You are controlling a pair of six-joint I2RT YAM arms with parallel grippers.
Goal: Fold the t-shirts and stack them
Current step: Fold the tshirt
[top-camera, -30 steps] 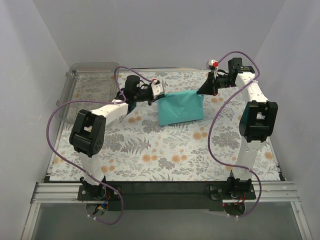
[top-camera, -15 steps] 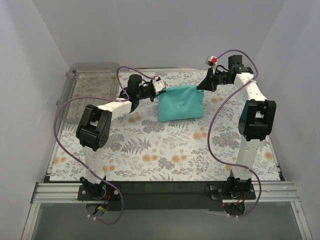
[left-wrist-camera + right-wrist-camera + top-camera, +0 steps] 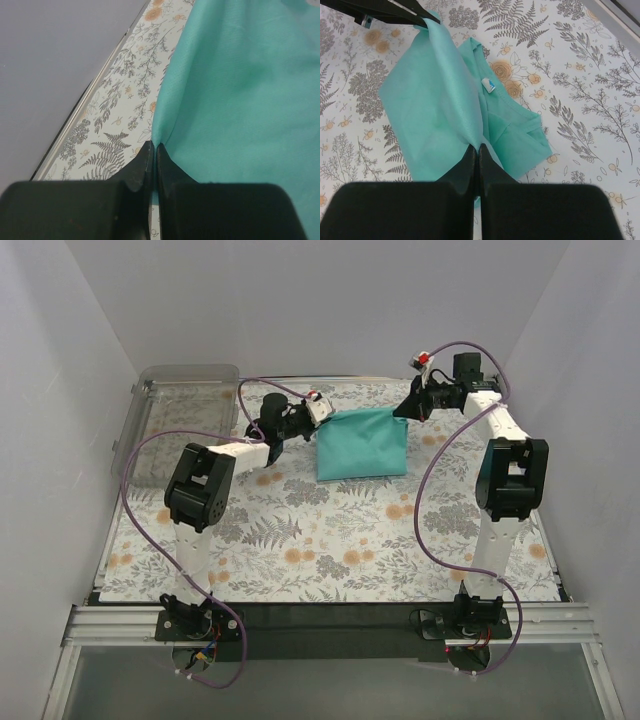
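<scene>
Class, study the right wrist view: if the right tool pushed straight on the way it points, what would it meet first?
The teal t-shirt: the right tool is shut on its raised edge, and the cloth stretches directly ahead. Past it, probably the floral tabletop; depth is unclear.

Near half of the surface [image 3: 330, 540], between the two arms, is bare and passable. Far middle blocked: t-shirt [image 3: 362, 445] hangs stretched between left pincer [image 3: 324, 418] and right pincer [image 3: 401, 412], both clamped on its top corners, lower part lying on the surface. Clear bin [image 3: 185, 375] fills far-left corner. Walls [image 3: 60, 440] close in left, right, back. Purple cables [image 3: 432, 490] loop beside each arm.
</scene>
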